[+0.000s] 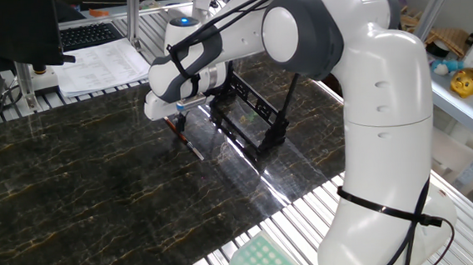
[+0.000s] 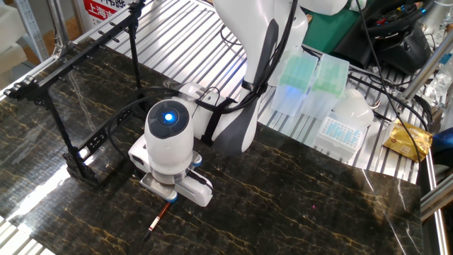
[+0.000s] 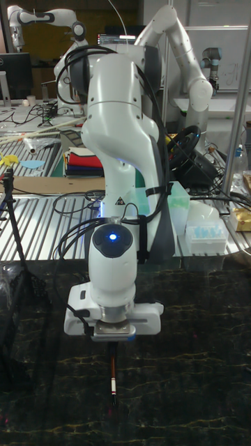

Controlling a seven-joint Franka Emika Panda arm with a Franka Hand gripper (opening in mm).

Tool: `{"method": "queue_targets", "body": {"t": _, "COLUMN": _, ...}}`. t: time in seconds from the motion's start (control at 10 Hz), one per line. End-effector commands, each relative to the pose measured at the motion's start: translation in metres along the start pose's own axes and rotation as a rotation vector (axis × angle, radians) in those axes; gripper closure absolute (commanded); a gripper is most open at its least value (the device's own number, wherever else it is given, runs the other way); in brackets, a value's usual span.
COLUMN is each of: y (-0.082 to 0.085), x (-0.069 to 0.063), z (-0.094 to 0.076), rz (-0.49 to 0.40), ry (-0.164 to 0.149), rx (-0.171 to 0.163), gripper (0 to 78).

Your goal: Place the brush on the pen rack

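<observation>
While the gripper [image 1: 177, 113] hangs low over the dark marbled table [image 1: 73, 186], we see the brush [image 1: 185, 139] directly under it, its upper end sticking out past the fingers and its lower end slanting down to the tabletop. In the other fixed view the brush [image 2: 158, 219] pokes out from beneath the gripper [image 2: 170, 200], reddish-brown just below the fingers and dark toward the far tip. In the tall fixed view it [image 3: 113, 380] runs straight out from under the gripper [image 3: 113, 342] toward the camera, with a pale band near its end. We cannot tell whether the fingers are pressed against the shaft or merely straddle it, since the hand body hides the contact in every view.

The pen rack [image 1: 250, 119] stands just beside the gripper, on the side toward the robot's base in one fixed view, its black bars apart from the brush. In the other fixed view the pen rack [image 2: 78, 92] rises to one side of the gripper, with a cable looping between them.
</observation>
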State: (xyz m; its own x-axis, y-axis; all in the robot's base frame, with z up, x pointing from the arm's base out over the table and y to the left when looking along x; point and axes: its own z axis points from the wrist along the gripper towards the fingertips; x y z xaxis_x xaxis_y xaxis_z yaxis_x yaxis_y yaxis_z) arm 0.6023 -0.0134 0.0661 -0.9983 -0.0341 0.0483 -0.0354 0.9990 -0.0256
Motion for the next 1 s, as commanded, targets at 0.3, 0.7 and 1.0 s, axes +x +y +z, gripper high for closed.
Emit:
{"method": "queue_targets", "body": {"t": 0.3, "y": -0.0005, "x": -0.0015, "z": -0.0020, "rz": 0.004, "ry": -0.005, "rx": 0.002, "gripper": 77.6}}
{"method": "queue_targets", "body": {"t": 0.7, "y": -0.0011, "x": -0.0018, "z": -0.0027, "rz": 0.001, "ry": -0.001, "rx": 0.002, "gripper": 0.2}}
{"method": "queue_targets", "body": {"t": 1.0, "y": -0.0011, "x": -0.0018, "z": -0.0027, "rz": 0.001, "ry": -0.001, "rx": 0.002, "gripper": 0.2}}
